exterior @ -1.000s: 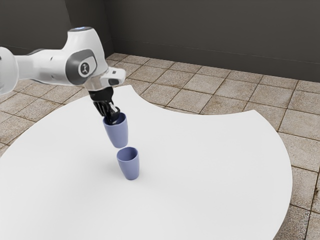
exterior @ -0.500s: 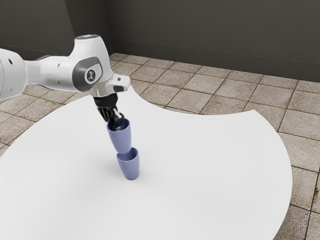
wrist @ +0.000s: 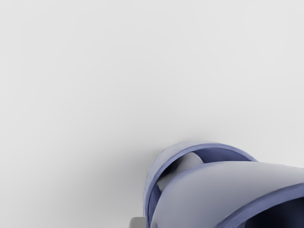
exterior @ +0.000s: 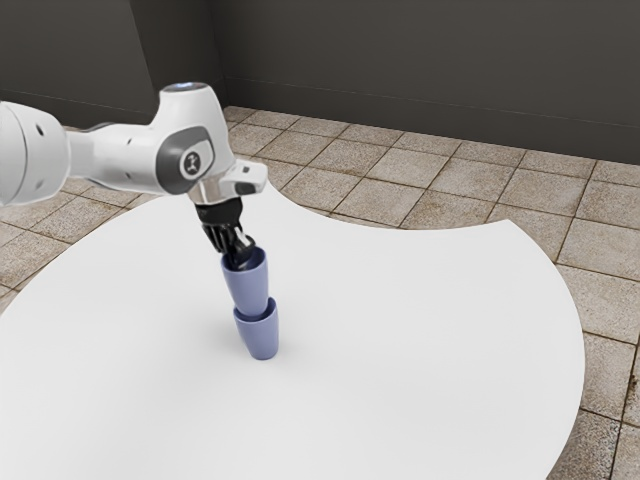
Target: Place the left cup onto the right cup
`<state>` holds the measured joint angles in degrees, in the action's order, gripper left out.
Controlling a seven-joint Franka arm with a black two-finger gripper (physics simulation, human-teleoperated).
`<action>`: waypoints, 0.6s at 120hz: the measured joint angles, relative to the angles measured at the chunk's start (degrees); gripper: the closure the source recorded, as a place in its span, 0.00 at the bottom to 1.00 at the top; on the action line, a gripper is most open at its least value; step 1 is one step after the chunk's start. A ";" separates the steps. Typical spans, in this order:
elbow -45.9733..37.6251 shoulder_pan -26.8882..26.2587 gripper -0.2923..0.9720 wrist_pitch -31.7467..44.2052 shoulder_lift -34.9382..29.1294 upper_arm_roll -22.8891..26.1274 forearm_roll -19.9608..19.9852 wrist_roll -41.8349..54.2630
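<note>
Where the white arm (exterior: 110, 160) reaches in from the exterior view's left and bends down over the round white desk (exterior: 430, 340), its black fingers (exterior: 237, 251) close on the rim of the held cup (exterior: 247, 282). One finger seems to sit inside the mouth and the other outside the wall, with only a narrow gap between them. This blue-violet cup hangs mouth up, close to upright, with its top leaning a little toward the exterior view's left. Its base is inside the mouth of the lower cup (exterior: 259, 335), a matching cup that stands on the desk left of the middle. Most of the held cup's wall rises above that rim, and whether it has bottomed out I cannot tell.

In the wrist view the held cup (wrist: 223, 190) looms blurred and large just under the hand, its dark mouth nearest the camera. Beyond it the lower cup (wrist: 153, 180) shows as a blue ring around the held cup's base, with a sliver of pale interior open on one side. Bare desk (wrist: 95, 85) spreads around both cups.

Behind the desk, on the far side of the exterior view, lie brown floor tiles (exterior: 460, 170) and a dark wall (exterior: 420, 50).
</note>
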<state>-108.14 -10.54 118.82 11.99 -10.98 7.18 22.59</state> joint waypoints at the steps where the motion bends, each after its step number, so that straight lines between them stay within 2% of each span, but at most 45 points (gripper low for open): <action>1: -0.01 -0.01 0.85 0.02 0.04 0.03 0.00 0.00; 56: -0.08 -0.01 0.85 0.46 1.79 0.90 0.15 -0.11; 72: -0.15 -0.01 0.75 0.36 1.85 0.99 0.52 0.12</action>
<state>-108.29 -10.55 119.18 13.83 -9.99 7.70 22.71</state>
